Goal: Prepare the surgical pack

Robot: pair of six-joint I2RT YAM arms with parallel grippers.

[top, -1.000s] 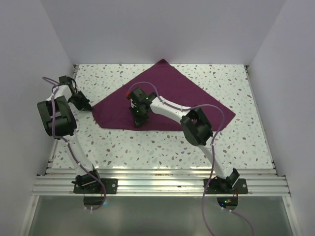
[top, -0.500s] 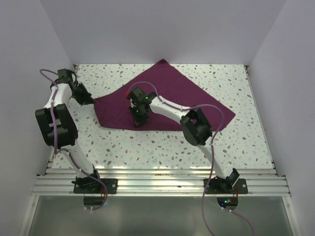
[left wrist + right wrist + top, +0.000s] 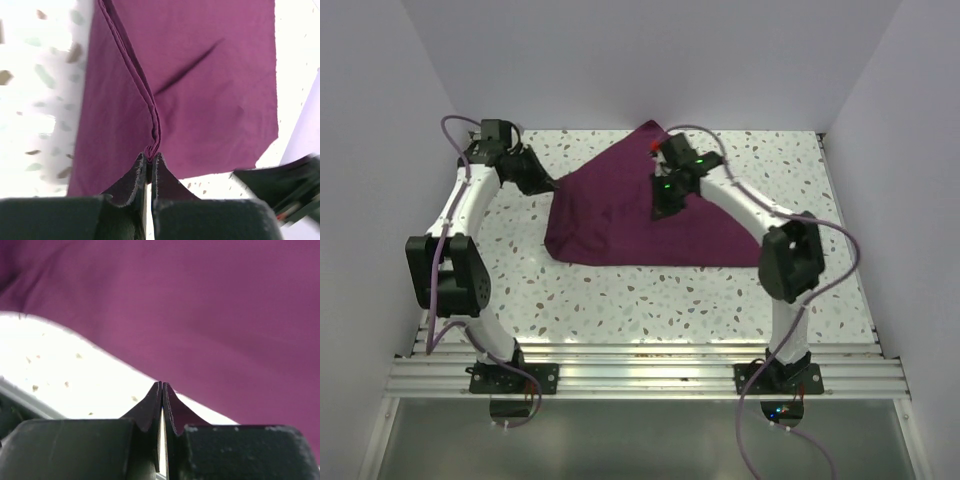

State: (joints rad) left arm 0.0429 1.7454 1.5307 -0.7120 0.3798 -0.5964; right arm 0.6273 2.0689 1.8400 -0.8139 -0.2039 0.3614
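Both arms rise from the near edge of the tabletop and reach away over it. The left arm runs up the left side, and the right arm runs up the right side and then bends inward.

Past the middle of the tabletop lies the pack, a maroon cloth in a rough triangle. Its long straight edge is nearest the arm bases. Its right part lies flat, while its left part is raised and rumpled.

The right tool hangs over the middle of the pack. In the right wrist view its fingers are closed tip to tip. The cloth's edge runs beneath the tips and is not caught between them. Cloth fills the upper part of that view, and bright speckled tabletop shows on the left, on the near side of that edge.

A little farther back, the left tool is at the pack's left corner. In the left wrist view its fingers are pressed together with a ridge of cloth pinched between the tips. From there a doubled fold runs away across the cloth, and a dark crease slants beside it. Speckled tabletop shows to the left of the cloth.

Farthest back, the pack's point lies close to the back edge of the tabletop.
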